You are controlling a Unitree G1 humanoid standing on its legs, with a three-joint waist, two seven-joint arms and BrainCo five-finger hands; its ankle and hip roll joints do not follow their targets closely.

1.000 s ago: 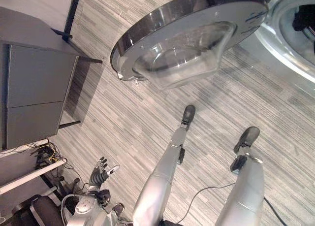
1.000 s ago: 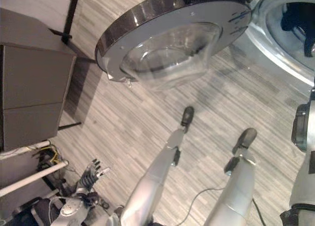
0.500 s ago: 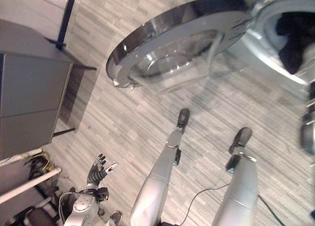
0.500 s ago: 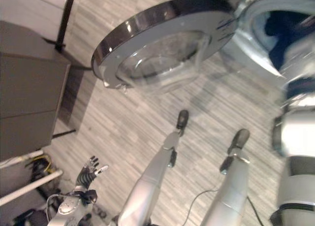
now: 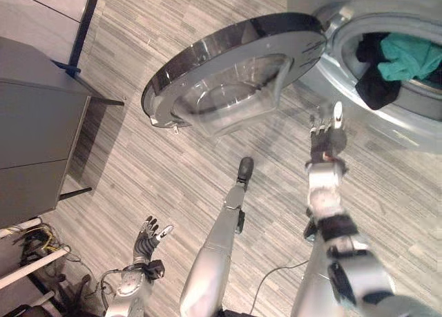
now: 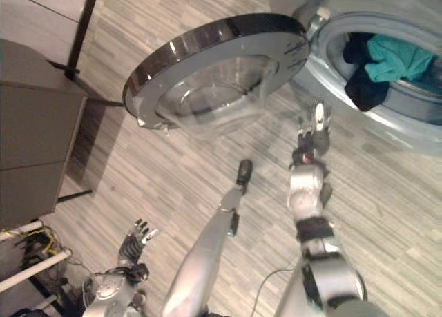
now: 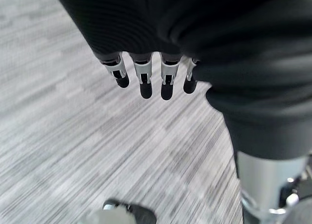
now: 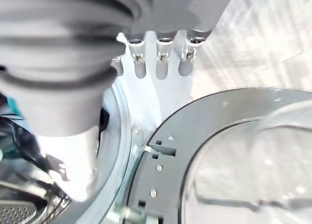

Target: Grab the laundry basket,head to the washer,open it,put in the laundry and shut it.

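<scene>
1. The washer (image 5: 387,82) stood at the upper right with its round glass door (image 5: 231,72) swung wide open, out over the floor toward the left.
2. Inside the drum lay the laundry: a teal garment (image 5: 407,58) on top and a dark garment (image 5: 376,89) hanging over the lower rim of the opening.
3. The right hand (image 5: 324,134) was raised in the gap between the door's hinge side and the washer front, fingers straight and apart, holding nothing.
4. The left hand (image 5: 148,237) hung low at the lower left over bare striped floor (image 5: 173,179), fingers relaxed and spread, empty.
5. A grey cabinet (image 5: 38,144) stood at the left, well apart from the door's edge, with open floor between them.
</scene>
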